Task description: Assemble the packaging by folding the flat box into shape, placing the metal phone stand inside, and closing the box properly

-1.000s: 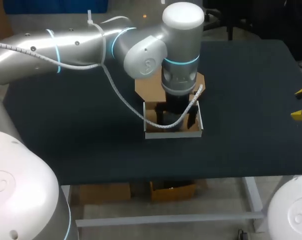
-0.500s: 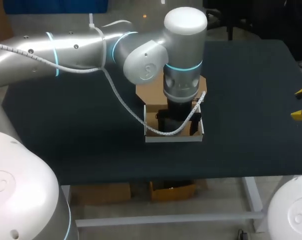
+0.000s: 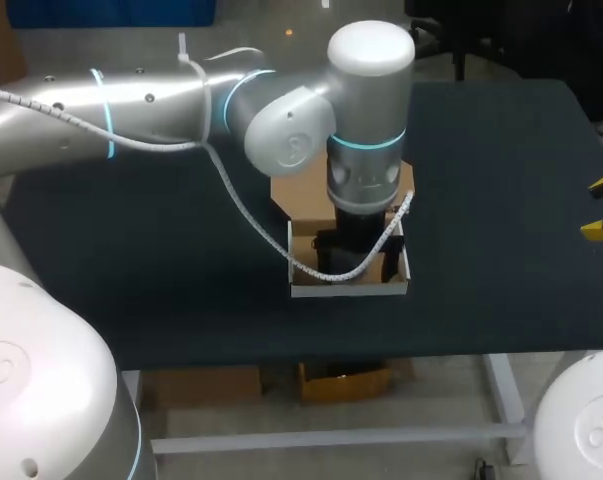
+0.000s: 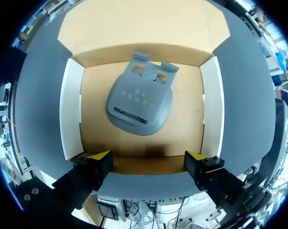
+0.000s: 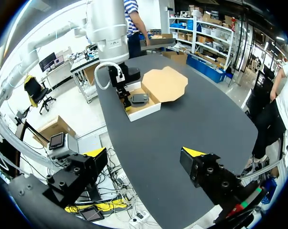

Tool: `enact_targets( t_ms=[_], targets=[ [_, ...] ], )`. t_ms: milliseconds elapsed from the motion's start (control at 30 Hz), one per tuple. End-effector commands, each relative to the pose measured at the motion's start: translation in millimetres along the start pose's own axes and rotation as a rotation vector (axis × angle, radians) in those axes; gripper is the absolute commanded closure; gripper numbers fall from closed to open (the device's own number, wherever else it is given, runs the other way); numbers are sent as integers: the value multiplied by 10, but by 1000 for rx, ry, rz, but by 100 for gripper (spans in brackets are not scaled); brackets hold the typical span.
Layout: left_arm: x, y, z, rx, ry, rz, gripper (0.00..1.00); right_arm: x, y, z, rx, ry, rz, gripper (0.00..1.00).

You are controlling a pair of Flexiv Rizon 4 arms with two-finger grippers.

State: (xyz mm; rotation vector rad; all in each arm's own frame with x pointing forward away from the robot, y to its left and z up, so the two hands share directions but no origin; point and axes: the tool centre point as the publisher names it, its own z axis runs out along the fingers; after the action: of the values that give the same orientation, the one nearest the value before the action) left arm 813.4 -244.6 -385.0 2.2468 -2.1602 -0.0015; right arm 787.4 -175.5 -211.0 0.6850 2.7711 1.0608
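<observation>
The cardboard box (image 3: 348,291) stands open at mid-table, its brown lid flap (image 3: 299,196) lying flat behind it. In the left wrist view the grey metal phone stand (image 4: 139,102) lies flat on the box floor between the white side walls (image 4: 71,114). My left gripper (image 4: 147,160) is open above the box, its yellow tips at the wall opposite the lid, clear of the stand. In the head view the left gripper (image 3: 353,250) reaches down into the box, largely hidden by the wrist. My right gripper (image 3: 601,206) is open and empty at the table's right edge, far from the box (image 5: 144,109).
The dark table (image 3: 501,200) holds only the box. A white cable (image 3: 321,272) from my left arm loops down in front of the box. My left arm's wrist (image 5: 108,28) stands upright over the box in the right wrist view.
The box and my left wrist have shifted a little toward the table's front edge. The right arm has kept still.
</observation>
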Motion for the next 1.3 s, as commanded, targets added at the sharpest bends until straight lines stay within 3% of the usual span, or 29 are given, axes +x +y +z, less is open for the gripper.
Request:
enact_targets(
  t_ms=[33,633,1300],
  targets=[
    [-28,80,-13,-2,4,-6,0,7,1,-11,0,1,0,0],
    [-84,265,-20,-29,22,-15,0,7,1,-11,0,1,0,0],
    [-73,283,-119,-2,16,24,0,7,1,-11,0,1,0,0]
  ],
)
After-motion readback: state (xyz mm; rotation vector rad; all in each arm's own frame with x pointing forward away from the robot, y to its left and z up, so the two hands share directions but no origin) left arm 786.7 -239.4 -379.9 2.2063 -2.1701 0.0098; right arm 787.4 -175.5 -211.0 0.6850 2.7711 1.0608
